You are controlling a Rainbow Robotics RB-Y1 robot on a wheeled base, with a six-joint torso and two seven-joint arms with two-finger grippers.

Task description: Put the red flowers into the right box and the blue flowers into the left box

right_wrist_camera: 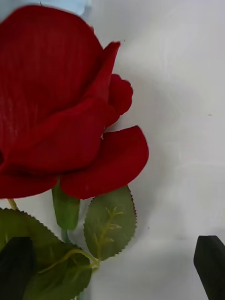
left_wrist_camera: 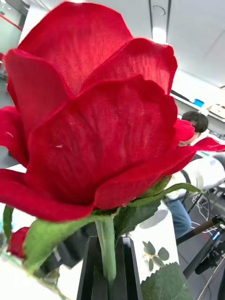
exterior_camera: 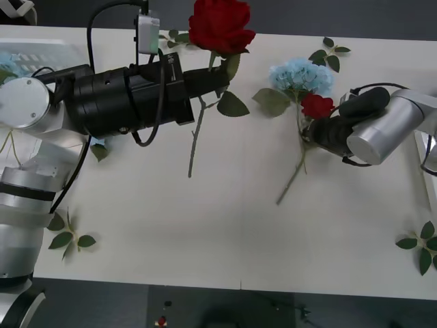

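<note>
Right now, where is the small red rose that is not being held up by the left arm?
In the front view the small red rose lies on the white table, right of centre, against the pale-blue fluffy flower cluster, with the right gripper open over it.

Left arm reaches across the table from the left, left gripper (exterior_camera: 217,77) raised, black fingers (left_wrist_camera: 93,274) clamped on a rose stem. Right arm comes in from the right, right gripper (exterior_camera: 315,130) low, fingers (right_wrist_camera: 212,262) spread apart.
</note>
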